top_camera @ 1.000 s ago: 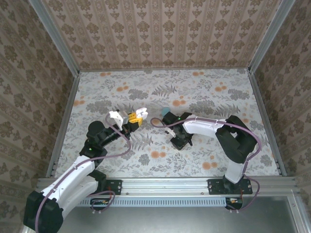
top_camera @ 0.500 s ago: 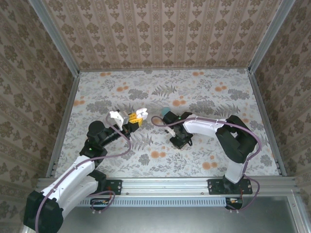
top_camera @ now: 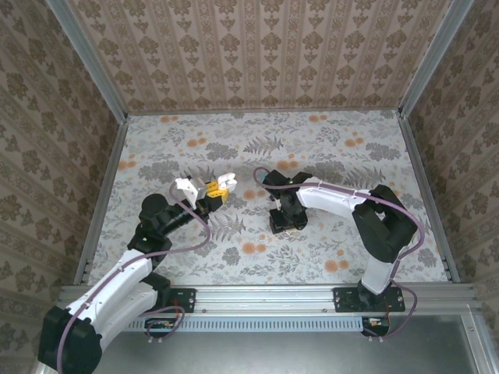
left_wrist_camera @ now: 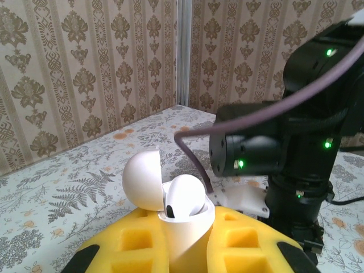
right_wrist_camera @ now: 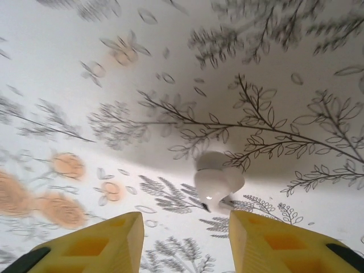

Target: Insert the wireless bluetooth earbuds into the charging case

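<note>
The white charging case (left_wrist_camera: pixel 185 227) stands upright with its lid (left_wrist_camera: pixel 142 182) tipped open, and my left gripper (left_wrist_camera: pixel 185 253) is shut on it between yellow pads. One whitish earbud (left_wrist_camera: pixel 185 196) sits in the case. From above, the left gripper (top_camera: pixel 214 189) holds the case (top_camera: pixel 227 182) left of centre. Another whitish earbud (right_wrist_camera: pixel 216 182) lies loose on the floral table. My right gripper (right_wrist_camera: pixel 185 230) hangs open just above it, with the earbud ahead of its right finger and touching neither pad. In the top view the right gripper (top_camera: pixel 286 222) points down at the table.
The right arm's black wrist (left_wrist_camera: pixel 284 148) stands close behind the held case. Patterned walls (top_camera: pixel 265 54) and metal rails (top_camera: pixel 105 195) enclose the floral table (top_camera: pixel 335 156), which has open room at the back and right.
The right wrist has shifted a little toward the back and left over the table. The left arm and the case have not moved.
</note>
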`<action>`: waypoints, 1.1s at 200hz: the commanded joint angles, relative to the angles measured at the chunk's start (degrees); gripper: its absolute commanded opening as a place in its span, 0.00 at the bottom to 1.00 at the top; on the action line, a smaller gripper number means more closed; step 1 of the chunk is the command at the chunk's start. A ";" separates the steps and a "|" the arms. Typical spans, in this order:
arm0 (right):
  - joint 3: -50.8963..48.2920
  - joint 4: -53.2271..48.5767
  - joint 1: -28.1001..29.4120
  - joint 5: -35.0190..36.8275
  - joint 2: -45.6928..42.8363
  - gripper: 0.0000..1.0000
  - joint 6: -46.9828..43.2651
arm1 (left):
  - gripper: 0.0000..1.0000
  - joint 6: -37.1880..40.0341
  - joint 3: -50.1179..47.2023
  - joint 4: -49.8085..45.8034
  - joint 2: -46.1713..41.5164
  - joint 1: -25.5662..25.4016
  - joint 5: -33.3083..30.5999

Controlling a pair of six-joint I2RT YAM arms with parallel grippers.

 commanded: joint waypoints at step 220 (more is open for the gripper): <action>10.45 -10.85 3.60 12.47 12.27 0.38 2.26 | 0.00 1.89 -0.03 -1.31 -2.96 0.56 -0.13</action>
